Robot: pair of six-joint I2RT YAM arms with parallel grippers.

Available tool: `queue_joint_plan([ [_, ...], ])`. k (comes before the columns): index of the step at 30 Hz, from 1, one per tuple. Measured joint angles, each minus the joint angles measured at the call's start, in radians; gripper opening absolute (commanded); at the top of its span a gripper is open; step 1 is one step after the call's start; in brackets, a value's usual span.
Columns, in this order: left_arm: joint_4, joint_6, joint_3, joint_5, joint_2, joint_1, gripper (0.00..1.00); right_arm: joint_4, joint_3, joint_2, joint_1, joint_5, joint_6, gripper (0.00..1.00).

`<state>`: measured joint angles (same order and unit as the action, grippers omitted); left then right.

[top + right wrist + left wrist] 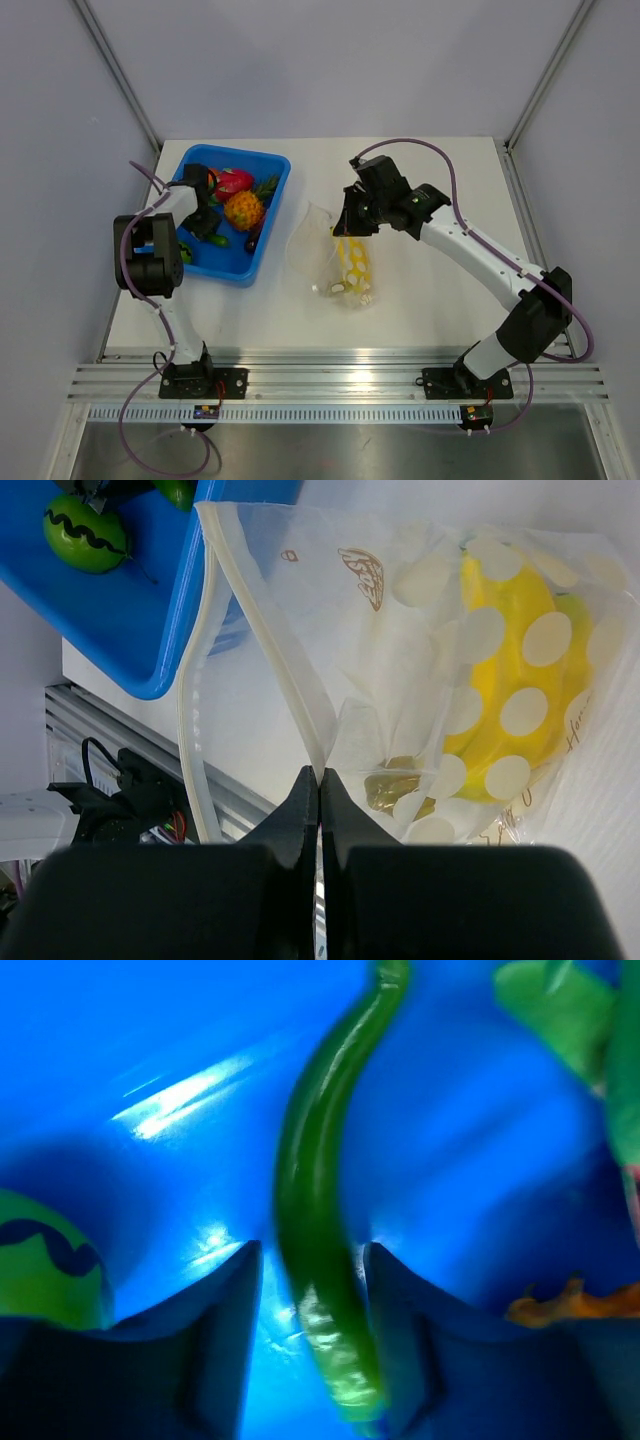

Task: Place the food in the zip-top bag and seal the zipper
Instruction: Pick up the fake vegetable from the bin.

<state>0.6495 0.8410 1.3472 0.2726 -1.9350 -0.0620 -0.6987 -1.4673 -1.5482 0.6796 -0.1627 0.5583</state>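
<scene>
My left gripper [205, 225] reaches down into the blue bin [262, 245]. In the left wrist view a long green chilli pepper [315, 1210] lies between the open fingers [215, 1330]; the right finger is against it and a gap shows on the left. My right gripper [320, 775] is shut on the mouth edge of the clear zip-top bag [400, 610], holding it lifted and open beside the bin. The zipper [270, 630] runs up from the pinch. A yellow food piece [510, 660] lies inside the bag [320, 250].
An orange pineapple-like piece [243, 210] and a pink-red piece [232, 183] lie in the bin. A green melon with a dark wavy stripe [45, 1260] sits left of my left fingers. The aluminium rail [340, 380] runs along the near edge.
</scene>
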Motion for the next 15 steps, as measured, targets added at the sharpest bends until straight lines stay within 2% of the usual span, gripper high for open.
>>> queue_joint_plan([
  [3, 0.018, -0.002, 0.000, 0.002, 0.000, 0.001, 0.29, 0.003, 0.008, 0.005, 0.000, -0.005, 0.006, 0.00],
  [8, 0.045, -0.024, -0.001, 0.017, 0.072, 0.004, 0.16, 0.006, 0.016, 0.012, 0.000, -0.005, 0.014, 0.00],
  [9, 0.050, -0.033, -0.001, 0.023, 0.108, 0.007, 0.12, 0.006, 0.016, 0.014, 0.000, -0.005, 0.014, 0.00],
  [15, 0.050, -0.114, 0.002, 0.059, 0.402, 0.014, 0.04, 0.008, 0.022, 0.023, 0.000, -0.007, 0.021, 0.00],
])
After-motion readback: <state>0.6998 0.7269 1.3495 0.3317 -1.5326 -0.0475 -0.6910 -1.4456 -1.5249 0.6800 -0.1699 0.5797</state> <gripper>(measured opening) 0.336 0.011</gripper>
